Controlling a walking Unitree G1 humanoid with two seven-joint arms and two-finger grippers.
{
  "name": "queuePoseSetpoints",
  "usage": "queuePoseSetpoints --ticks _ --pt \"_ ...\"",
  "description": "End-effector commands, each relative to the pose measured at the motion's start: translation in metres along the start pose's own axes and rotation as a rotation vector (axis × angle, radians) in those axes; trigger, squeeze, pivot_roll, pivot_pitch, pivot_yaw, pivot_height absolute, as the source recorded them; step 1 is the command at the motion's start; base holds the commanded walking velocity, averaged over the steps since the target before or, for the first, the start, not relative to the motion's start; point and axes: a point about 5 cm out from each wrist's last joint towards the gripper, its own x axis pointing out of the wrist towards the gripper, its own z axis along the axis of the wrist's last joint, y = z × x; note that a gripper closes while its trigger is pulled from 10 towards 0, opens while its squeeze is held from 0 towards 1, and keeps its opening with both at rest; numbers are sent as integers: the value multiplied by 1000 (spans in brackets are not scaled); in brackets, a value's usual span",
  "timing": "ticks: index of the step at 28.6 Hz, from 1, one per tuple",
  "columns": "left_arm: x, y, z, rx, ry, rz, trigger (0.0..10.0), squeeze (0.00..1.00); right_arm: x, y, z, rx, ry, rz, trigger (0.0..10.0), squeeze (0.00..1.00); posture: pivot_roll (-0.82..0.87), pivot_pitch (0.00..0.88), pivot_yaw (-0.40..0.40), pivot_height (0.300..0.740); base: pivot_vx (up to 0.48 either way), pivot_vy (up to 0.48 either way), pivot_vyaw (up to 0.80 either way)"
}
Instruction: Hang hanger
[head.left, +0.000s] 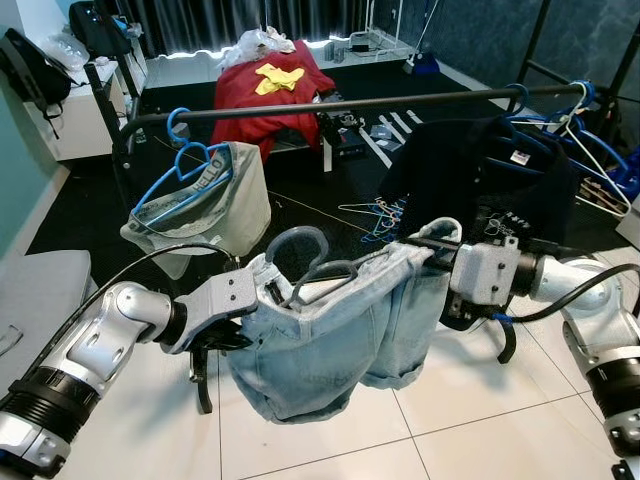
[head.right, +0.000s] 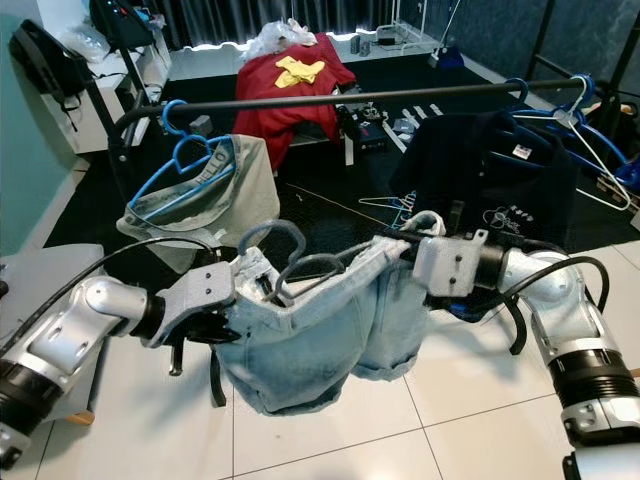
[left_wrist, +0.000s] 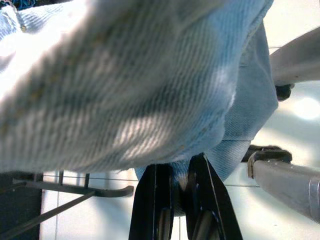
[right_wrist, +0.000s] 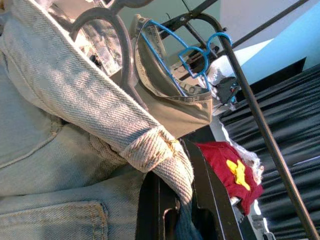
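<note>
I'm carrying the grey hanger with its denim shorts between both tools, left tool and right tool each clamped on denim; the rail lies farther, higher.

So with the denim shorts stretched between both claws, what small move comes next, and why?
Probably raise both claws together toward the black rail: the grey hanger's hook sits below it, and the left claw and right claw both grip the denim shorts.
</note>
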Motion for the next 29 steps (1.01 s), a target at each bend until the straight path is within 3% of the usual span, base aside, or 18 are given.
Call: queuePoseSetpoints --ticks 1,3,6,7,9,10,11,14,15,19,26,27,29 --pt "1 -2 2 48 16 -24 0 0 12 5 12 -51 -72 61 0 0 -59 56 37 740 0 0 0" --pt "4 1 7 67 9 -3 0 0 20 14 16 -40 -109 121 0 0 -59 59 34 740 0 0 0" --pt "5 6 11 53 -27 51 0 0 25 16 18 -4 -132 91 0 0 -57 63 33 740 0 0 0" --pt "3 17 12 -19 -88 178 0 0 21 2 13 74 -123 -86 0 0 -58 66 30 740 0 0 0" --pt "3 17 12 -19 -88 178 0 0 21 2 13 74 -123 -86 0 0 -58 66 30 740 0 0 0" --pt "-2 26 10 -85 -134 295 0 0 11 -14 5 155 -106 -290 0 0 -59 69 29 740 0 0 0" --pt "-10 33 6 -133 -197 391 0 0 -1 -23 -1 223 -93 -449 4588 0 -62 73 35 740 0 0 0" --pt "-16 37 4 -148 -241 440 0 0 -8 -25 -4 252 -85 -521 4627 0 -62 73 37 740 0 0 0" --pt "-20 37 4 -116 -268 441 0 0 -10 -21 -4 253 -82 -518 10000 0 -61 73 38 740 0 0 0" --pt "-22 36 6 -38 -290 414 0 0 -9 -13 -1 244 -91 -475 10000 0 -61 72 37 740 0 0 0" --pt "-22 36 9 -6 -302 401 0 0 -8 -11 1 243 -101 -463 10000 0 -60 71 37 740 0 0 0" --pt "-22 35 10 11 -308 391 0 0 -8 -10 2 239 -110 -447 10000 125 -62 71 38 740 0 0 0" --pt "-22 35 10 11 -308 391 0 0 -8 -10 2 239 -110 -447 10000 125 -62 71 38 740 0 0 0"
